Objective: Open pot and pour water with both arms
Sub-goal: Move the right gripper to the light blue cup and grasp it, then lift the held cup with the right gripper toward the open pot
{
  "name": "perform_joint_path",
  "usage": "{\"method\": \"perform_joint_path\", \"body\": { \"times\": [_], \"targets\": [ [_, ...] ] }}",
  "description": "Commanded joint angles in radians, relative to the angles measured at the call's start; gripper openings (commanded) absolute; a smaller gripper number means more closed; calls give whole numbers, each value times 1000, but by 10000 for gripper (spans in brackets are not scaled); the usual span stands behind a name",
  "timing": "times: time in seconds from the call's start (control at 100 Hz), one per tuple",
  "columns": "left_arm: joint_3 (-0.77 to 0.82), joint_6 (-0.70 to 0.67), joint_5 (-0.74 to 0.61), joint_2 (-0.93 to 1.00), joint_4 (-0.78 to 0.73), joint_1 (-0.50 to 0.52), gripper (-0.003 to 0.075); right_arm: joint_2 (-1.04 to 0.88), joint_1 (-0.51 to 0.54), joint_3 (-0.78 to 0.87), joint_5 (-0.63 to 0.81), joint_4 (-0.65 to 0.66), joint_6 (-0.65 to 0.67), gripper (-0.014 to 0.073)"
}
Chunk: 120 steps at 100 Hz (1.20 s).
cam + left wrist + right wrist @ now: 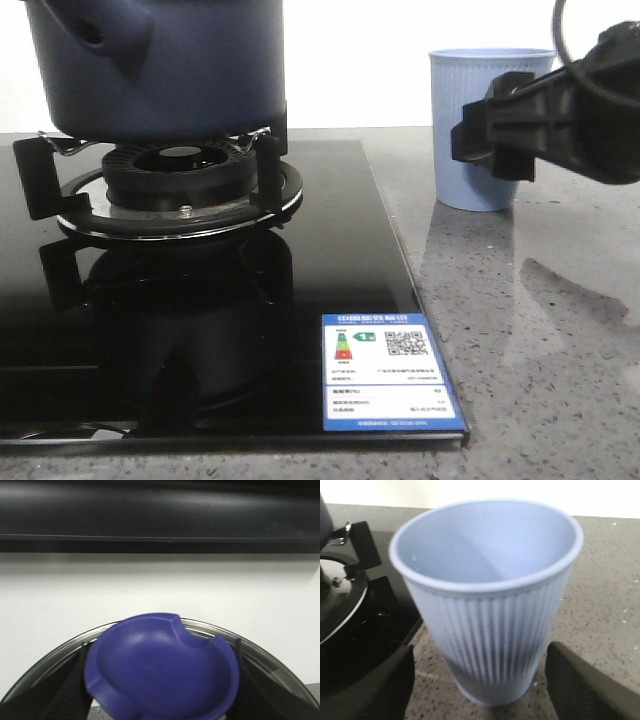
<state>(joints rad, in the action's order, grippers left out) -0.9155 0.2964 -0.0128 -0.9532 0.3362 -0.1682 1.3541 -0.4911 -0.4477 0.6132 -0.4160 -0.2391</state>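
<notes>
The dark navy pot [190, 70] stands on the burner at the far left, its handle socket [95, 30] facing me; its top is cut off by the frame. In the left wrist view my left gripper [160, 685] is shut on the blue knob [160, 670] of a glass lid [280, 670] with a metal rim, held up against a white wall. My right gripper [470, 140] is open around the light blue ribbed cup [490, 605], with a gap at each finger [375, 690]. The cup [480, 90] stands upright and looks empty.
The burner grate [180, 175] sits on a black glass hob [300, 330] with a blue energy label [390, 385] at its front right corner. The cup stands on a speckled grey counter [540, 350]. A black range hood [160, 515] runs above the wall.
</notes>
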Motion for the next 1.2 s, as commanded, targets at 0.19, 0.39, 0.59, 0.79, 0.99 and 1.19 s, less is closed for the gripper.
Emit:
{"method": "perform_joint_path", "body": {
  "times": [0.19,0.39,0.59,0.79,0.99,1.19],
  "targets": [
    [-41,-1,-106,20,-2,3,402,81,0,-30,217,93,73,494],
    [-41,-1,-107,20,-2,3,402,148,2,-30,310,88,75,494],
    [-41,-1,-107,20,-2,3,402,211,3,-33,385,88,77,494],
    [-41,-1,-107,20,-2,3,402,218,3,-67,385,86,81,494],
    [-41,-1,-107,20,-2,3,402,218,10,-97,348,36,81,494],
    [-41,-1,-107,20,-2,3,402,218,15,-99,343,38,81,463]
  ]
}}
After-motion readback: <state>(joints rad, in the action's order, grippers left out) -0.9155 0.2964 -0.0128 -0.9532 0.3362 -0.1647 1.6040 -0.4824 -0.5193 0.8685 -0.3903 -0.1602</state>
